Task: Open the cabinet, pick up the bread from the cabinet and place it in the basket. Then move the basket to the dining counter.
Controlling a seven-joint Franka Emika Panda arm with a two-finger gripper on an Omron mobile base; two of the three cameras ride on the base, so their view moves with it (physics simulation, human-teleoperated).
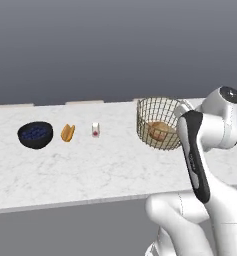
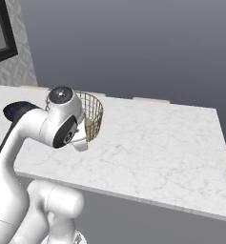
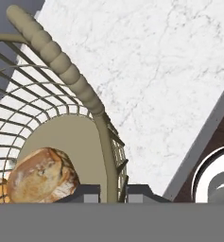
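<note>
The pale gold wire basket (image 1: 159,129) is at the right of the white marble dining counter (image 1: 105,165); I cannot tell whether it rests on the slab or hangs just above it. The round golden-brown bread (image 3: 40,176) lies inside on the tan base. In the hand view my gripper (image 3: 112,191) is shut on the basket's wire wall (image 3: 107,156) just under the beaded rim (image 3: 61,61), one finger inside and one outside. From the right base view the basket (image 2: 93,116) is partly hidden behind my arm. The cabinet is out of view.
A dark bowl of blueberries (image 1: 35,134), a hot-dog-shaped bun (image 1: 67,132) and a small white jar (image 1: 95,130) stand in a row left of the basket. The counter's near edge (image 1: 90,201) runs below them. A dark-framed panel (image 2: 2,33) hangs at the far left.
</note>
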